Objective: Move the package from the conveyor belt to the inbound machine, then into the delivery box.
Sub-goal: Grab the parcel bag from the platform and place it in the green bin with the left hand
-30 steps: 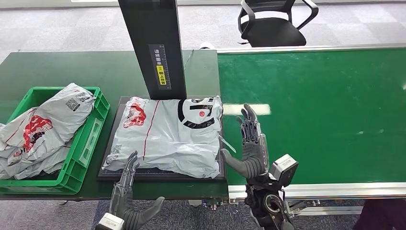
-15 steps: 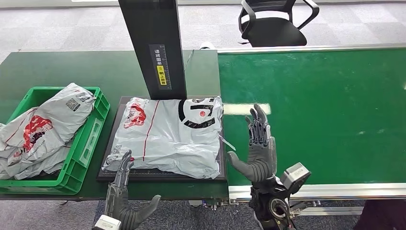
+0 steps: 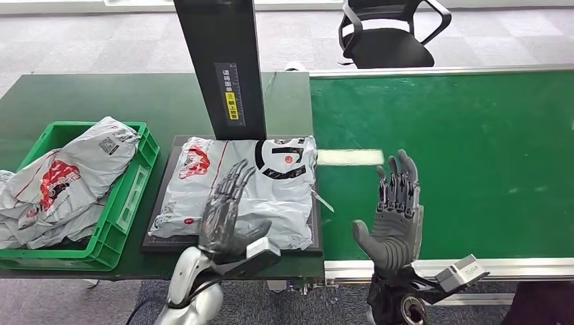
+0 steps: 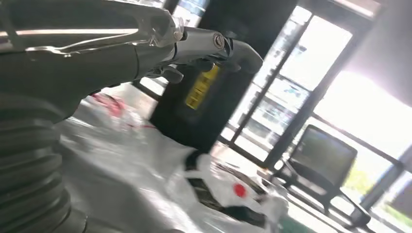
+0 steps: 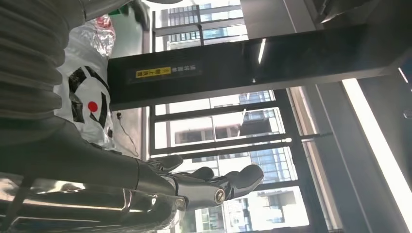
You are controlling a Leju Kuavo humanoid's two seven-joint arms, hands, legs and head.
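Head view shows the crumpled grey plastic mailer package (image 3: 244, 193), printed with red and black marks, lying flat on the black square platform of the inbound machine (image 3: 161, 203), at the foot of its tall black column (image 3: 223, 61), which carries a yellow and black label. My left robot hand (image 3: 227, 217) hovers over the near part of that package with its fingers stretched out and apart, holding nothing; whether the fingertips touch the plastic I cannot tell. My right robot hand (image 3: 392, 217) stands palm up over the near edge of the bright green conveyor belt (image 3: 460, 149), fingers spread and empty, well apart from the package.

Left of the platform sits a green plastic delivery box (image 3: 128, 203) on the dark green surface (image 3: 88, 98), with more grey mailer bags (image 3: 61, 179) piled in it. A black office chair (image 3: 389, 30) stands on the floor beyond the belt.

From my left wrist view the same package (image 4: 145, 170) spreads below my outstretched left fingers (image 4: 194, 41), with the black column behind. From my right wrist view my right fingers (image 5: 214, 182) are extended with nothing between them.
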